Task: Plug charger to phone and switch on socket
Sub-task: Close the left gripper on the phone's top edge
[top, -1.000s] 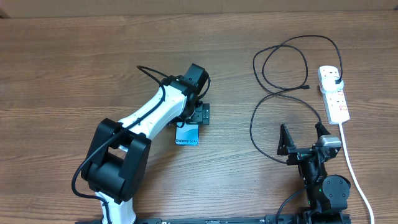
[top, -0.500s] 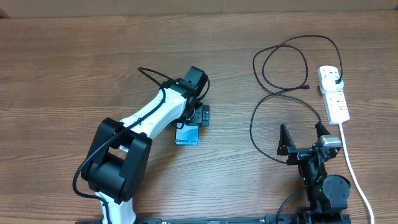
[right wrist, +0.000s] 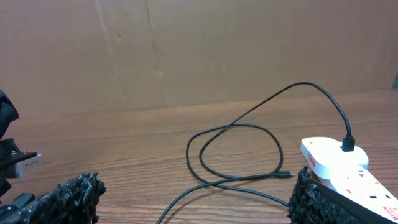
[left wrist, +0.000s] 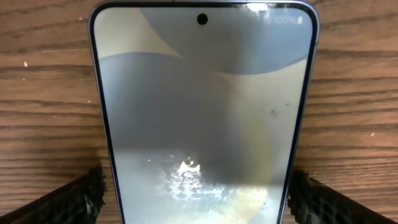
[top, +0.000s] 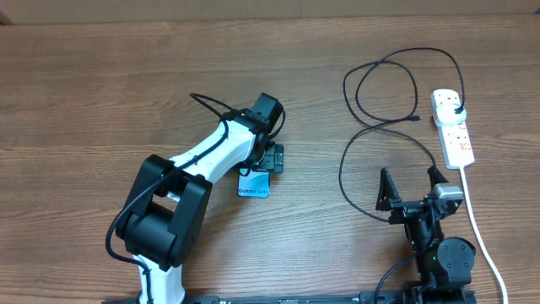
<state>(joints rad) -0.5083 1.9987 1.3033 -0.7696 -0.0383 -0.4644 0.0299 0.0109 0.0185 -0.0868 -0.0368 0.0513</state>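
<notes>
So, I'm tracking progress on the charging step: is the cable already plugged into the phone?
No, the free connector of the charger lies loose near the socket, far from the phone.

Soft, even light from above covers the table (top: 101, 76) in the overhead view, with only faint, short shadows. In the left wrist view, white glare blooms low on the phone (left wrist: 202, 106) and grey reflections cloud its glass. The right wrist view is dimmer and warmer; the charger (right wrist: 236, 134) is crisp, and the right claw (right wrist: 196, 190) is dark and soft at the bottom corners.
</notes>
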